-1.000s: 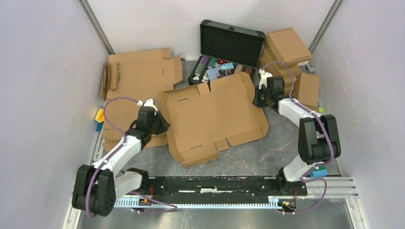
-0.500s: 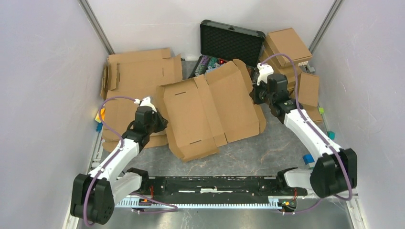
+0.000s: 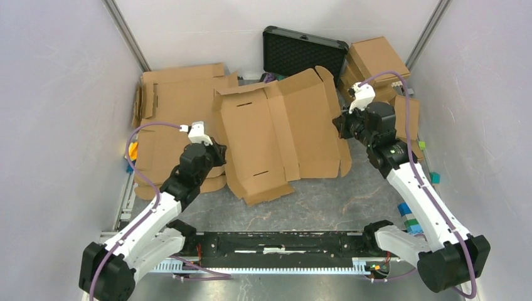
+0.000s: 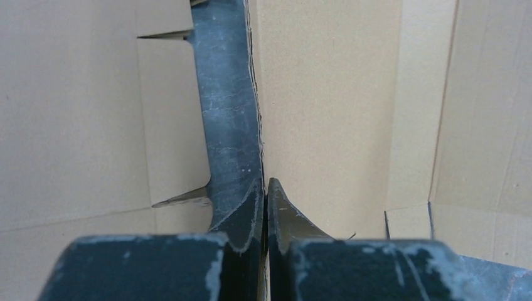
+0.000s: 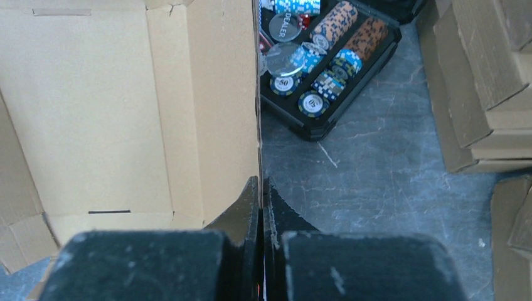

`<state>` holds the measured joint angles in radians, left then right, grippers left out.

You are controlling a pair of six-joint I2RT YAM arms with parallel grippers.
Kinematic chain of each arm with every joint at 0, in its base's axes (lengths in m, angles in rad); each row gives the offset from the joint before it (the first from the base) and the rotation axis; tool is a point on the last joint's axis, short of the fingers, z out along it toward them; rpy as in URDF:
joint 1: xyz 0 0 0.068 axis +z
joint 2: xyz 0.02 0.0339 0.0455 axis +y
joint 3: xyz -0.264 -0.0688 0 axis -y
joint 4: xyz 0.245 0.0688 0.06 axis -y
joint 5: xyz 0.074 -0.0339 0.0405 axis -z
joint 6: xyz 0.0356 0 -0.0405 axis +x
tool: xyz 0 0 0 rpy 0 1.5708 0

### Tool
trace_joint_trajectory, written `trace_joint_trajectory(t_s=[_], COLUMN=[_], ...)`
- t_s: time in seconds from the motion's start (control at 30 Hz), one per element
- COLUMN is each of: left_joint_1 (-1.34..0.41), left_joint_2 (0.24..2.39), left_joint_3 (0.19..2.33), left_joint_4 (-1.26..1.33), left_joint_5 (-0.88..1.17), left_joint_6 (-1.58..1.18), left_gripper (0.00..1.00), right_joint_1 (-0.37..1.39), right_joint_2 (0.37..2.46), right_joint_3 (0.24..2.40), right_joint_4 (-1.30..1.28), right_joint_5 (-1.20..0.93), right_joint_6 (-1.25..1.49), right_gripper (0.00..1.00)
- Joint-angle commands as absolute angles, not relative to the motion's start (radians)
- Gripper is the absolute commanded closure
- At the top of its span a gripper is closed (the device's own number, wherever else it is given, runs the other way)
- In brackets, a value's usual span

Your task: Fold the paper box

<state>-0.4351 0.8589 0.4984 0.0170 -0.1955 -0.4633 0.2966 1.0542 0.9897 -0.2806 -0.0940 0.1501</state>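
Now the paper box (image 3: 282, 135) leans tilted just in front of the black case (image 3: 305, 52), its near flaps down on the bench (image 3: 326, 200). Left gripper (image 4: 265, 188) and right gripper (image 5: 260, 188) each have jaws pinching a side edge of it, the right nearer the case

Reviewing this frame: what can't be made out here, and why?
- Top view: the black case's chip tray is mostly hidden behind the raised paper box; the right wrist view cuts it off at its top edge.
- Top view: left gripper and right gripper fingertips hidden under their own wrists.
- Left wall: coloured items too small to identify.
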Motion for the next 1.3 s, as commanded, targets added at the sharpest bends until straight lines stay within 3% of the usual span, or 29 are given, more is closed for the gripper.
trace_joint_trajectory(t_s=[0.0,0.17,0.5,0.9,1.27], left_joint_1=[-0.507,-0.614,-0.768,-0.842,-0.856], left_joint_2=[0.834,0.818,0.850,0.895,1.111], left_joint_3=[0.482,0.424,0.397,0.413,0.482], left_joint_4=[0.156,0.228,0.322,0.434,0.702], left_joint_5=[-0.325,-0.438,-0.620,-0.706,-0.756], left_joint_6=[-0.345,-0.329,-0.275,-0.186,0.027], left_gripper=[0.98,0.98,0.98,0.98,0.98], right_joint_1=[0.299,0.300,0.306,0.344,0.392], right_joint_2=[1.023,0.902,0.770,0.764,0.791], right_joint_3=[0.994,0.812,0.772,0.738,0.647], right_joint_4=[-0.296,-0.162,-0.173,-0.007,0.143], right_joint_5=[-0.122,-0.180,-0.236,-0.357,-0.347], right_joint_6=[0.228,0.313,0.342,0.487,0.485], right_gripper=[1.00,1.00,1.00,1.00,1.00])
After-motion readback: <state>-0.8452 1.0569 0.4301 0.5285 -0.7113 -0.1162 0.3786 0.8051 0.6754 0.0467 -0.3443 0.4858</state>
